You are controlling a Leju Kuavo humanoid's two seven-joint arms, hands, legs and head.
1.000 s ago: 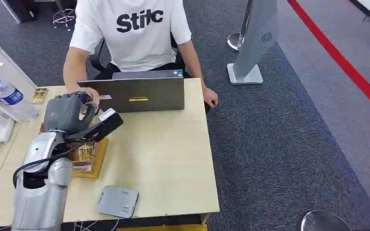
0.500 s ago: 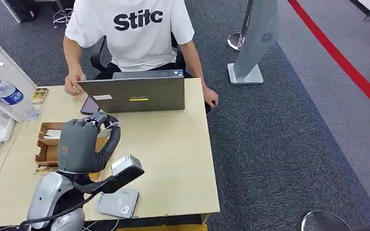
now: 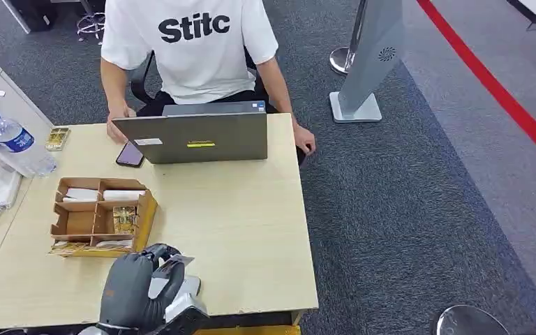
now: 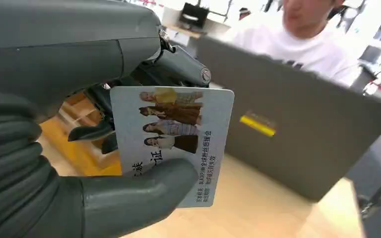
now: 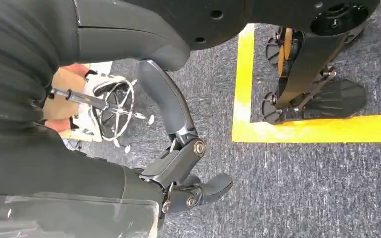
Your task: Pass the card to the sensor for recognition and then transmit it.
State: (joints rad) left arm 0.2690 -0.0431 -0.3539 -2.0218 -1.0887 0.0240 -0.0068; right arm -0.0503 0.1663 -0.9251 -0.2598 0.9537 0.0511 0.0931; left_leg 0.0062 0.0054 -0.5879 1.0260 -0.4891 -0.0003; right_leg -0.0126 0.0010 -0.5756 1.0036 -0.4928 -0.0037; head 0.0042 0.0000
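From the head view I find the left robot hand [image 3: 136,292] at the desk's [image 3: 237,230] near edge, over the grey sensor [image 3: 185,286]. The left wrist view confirms the card [image 4: 173,144] pinched there. The right robot hand [image 5: 188,191] hangs empty, fingers loosely curled. I judge recognition under way, handover outstanding.

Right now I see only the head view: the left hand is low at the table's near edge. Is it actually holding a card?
Observer: Yes. In the left wrist view the left hand pinches a card between thumb and fingers.
Operator: Which face of the card shows there?
Observer: A printed face, with figures of people and lines of text.
Operator: And the right hand?
Observer: The right wrist view shows the right hand hanging over grey carpet near a yellow floor line, holding nothing.
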